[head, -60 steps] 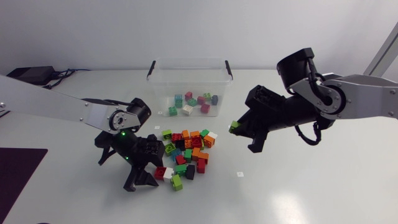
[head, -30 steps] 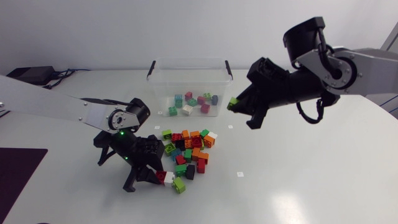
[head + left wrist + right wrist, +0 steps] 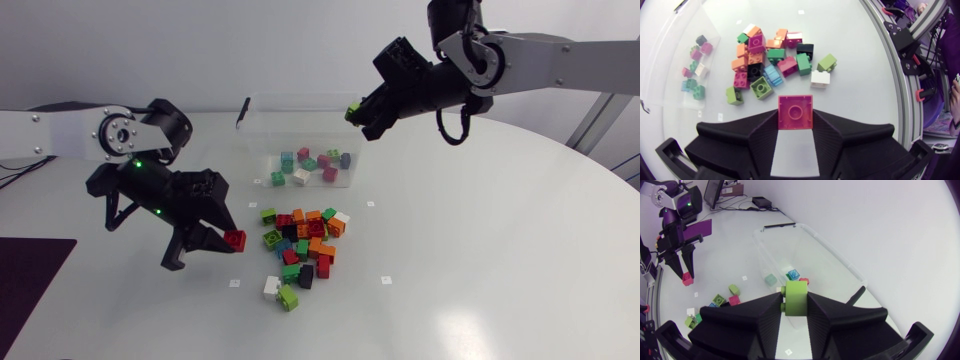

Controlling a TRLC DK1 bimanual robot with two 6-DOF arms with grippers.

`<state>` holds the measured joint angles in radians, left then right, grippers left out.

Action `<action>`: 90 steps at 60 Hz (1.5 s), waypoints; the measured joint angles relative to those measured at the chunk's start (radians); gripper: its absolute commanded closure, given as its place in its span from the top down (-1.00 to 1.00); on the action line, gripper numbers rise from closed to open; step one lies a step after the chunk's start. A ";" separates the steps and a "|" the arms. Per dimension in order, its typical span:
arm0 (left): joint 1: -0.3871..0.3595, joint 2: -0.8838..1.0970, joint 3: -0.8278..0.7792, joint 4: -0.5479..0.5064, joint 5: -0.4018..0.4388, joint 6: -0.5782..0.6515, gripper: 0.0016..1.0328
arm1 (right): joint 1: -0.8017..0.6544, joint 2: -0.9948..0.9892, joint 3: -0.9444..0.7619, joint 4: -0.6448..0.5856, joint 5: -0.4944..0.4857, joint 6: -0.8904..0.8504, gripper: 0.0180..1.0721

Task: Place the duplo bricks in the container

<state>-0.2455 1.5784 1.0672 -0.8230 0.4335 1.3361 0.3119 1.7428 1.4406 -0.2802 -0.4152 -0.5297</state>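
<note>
Plainly, left hand (image 3: 231,242) grips a red brick (image 3: 795,112); right hand (image 3: 358,113) grips a green brick (image 3: 795,299) near the container (image 3: 300,97).

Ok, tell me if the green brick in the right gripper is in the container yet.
Not yet. The green brick is clamped between the right gripper's fingers, up by the container's rim.

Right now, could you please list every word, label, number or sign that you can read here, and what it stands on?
No readable text anywhere.
Red brick in the left end effector, green brick in the right end effector: studs only, no print.
Container: no label visible.
Small white squares on the table: too small to tell whether they carry print.
</note>
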 measured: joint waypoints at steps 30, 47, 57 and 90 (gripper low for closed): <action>0.031 0.013 0.221 0.066 0.084 -0.196 -0.42 | 0.004 0.268 0.264 0.046 0.039 0.071 -0.69; 0.037 0.086 0.328 0.294 0.112 -0.429 -0.40 | 0.028 0.352 0.364 0.044 0.086 0.079 0.65; 0.048 0.147 0.398 0.396 0.112 -0.566 -0.40 | 0.029 0.353 0.372 0.044 0.092 0.079 0.71; 0.022 0.450 0.726 0.489 -0.044 -0.765 -0.26 | 0.026 0.066 0.001 0.135 0.098 0.082 0.71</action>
<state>-0.2234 2.0285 1.7935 -0.3336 0.3897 0.5709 0.3374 1.8091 1.4414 -0.1455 -0.3172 -0.4480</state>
